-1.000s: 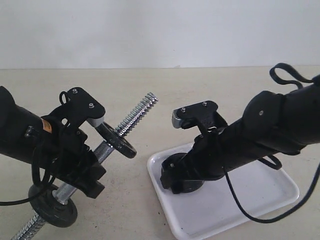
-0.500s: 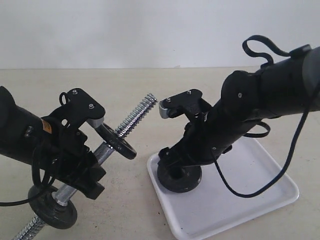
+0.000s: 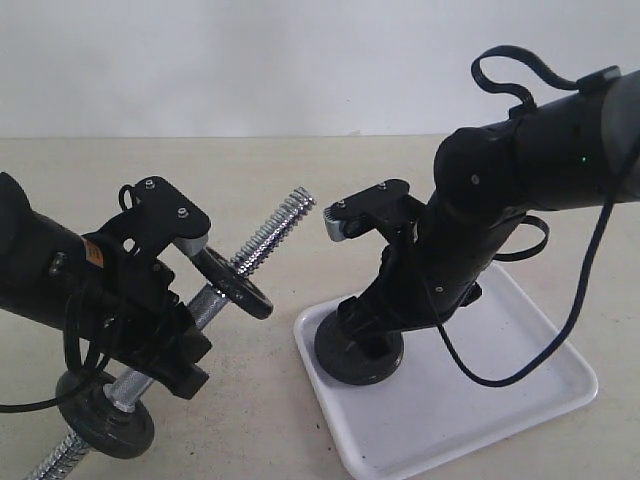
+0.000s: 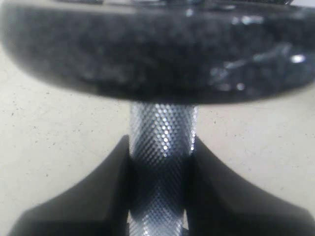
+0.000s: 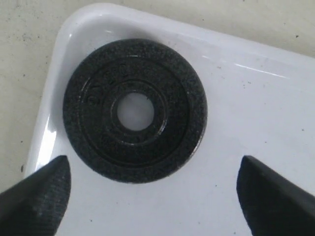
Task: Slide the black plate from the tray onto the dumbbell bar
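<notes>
The black plate [image 5: 167,142] lies flat in a corner of the white tray [image 5: 256,113], its centre hole showing the tray beneath. My right gripper [image 5: 157,196] hovers over it, open, its two fingertips spread wider than the plate and touching nothing. In the exterior view the plate [image 3: 358,355] sits at the tray's [image 3: 500,400] far-left corner under the right arm. My left gripper [image 4: 161,196] is shut on the knurled middle of the dumbbell bar [image 4: 162,137], just behind one mounted disc [image 4: 157,49]. The bar [image 3: 268,233] is held tilted, its free threaded end pointing up towards the right arm.
Two small black discs sit on the bar, one near the upper end [image 3: 232,283] and one low by the table [image 3: 105,422]. A loose black cable [image 3: 560,340] loops from the right arm over the tray. Beige tabletop [image 3: 300,170] surrounds everything.
The right arm has risen and swung left, turning steeper over the tray corner, so more of the plate shows. The plate, left arm and bar have not moved.
</notes>
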